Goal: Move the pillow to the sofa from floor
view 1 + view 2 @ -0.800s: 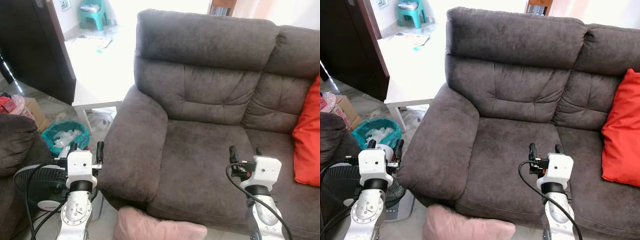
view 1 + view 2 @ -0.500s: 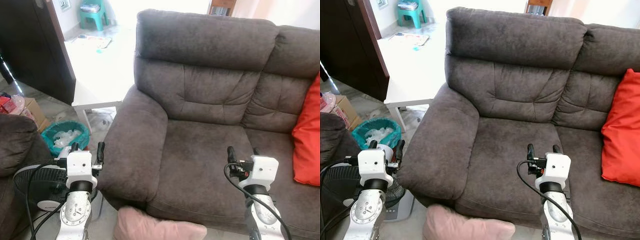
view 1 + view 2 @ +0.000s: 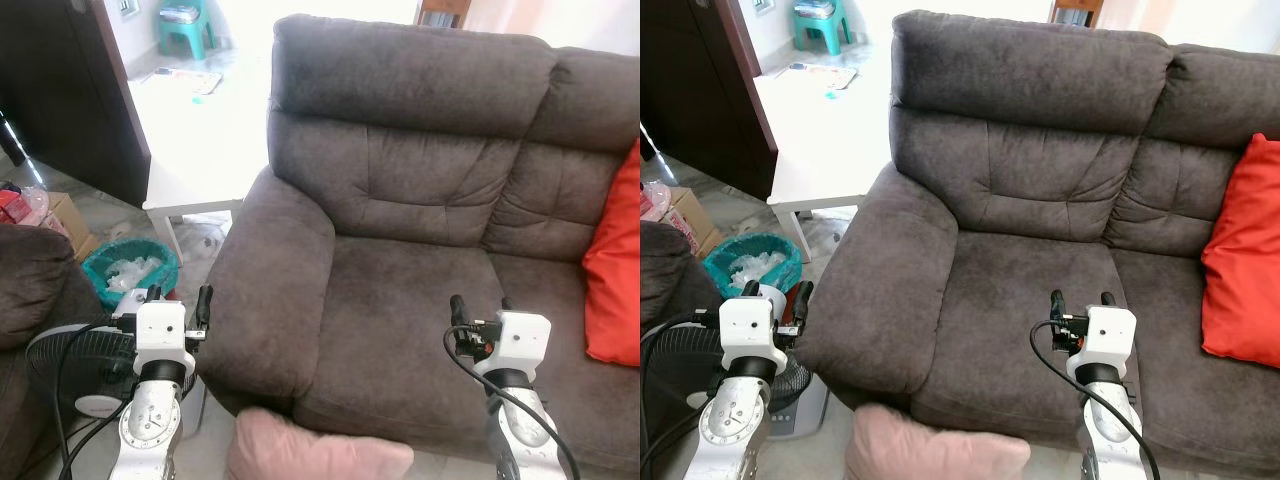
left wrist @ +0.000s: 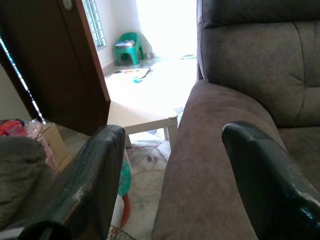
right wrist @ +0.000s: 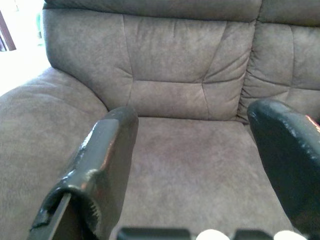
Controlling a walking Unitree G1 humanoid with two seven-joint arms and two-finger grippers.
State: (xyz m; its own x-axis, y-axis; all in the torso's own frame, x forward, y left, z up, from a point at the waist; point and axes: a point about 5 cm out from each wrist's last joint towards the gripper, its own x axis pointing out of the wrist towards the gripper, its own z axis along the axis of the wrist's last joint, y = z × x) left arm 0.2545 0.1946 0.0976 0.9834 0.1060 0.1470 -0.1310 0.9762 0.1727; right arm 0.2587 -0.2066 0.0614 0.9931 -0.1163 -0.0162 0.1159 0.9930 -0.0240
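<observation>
Left eye view: soft pink pillow [image 3: 315, 455].

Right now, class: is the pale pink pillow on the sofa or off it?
Off: the pale pink pillow lies on the floor against the dark grey fabric sofa front.

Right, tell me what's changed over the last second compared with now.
Very little. The right pincer, open above the sofa seat, has drifted slightly toward the robot's left; the small overall shift looks like camera motion. The left pincer stays open beside the armrest, holding nothing. The pink pillow still lies on the floor against the sofa front, untouched, and the red cushion has not moved.
</observation>
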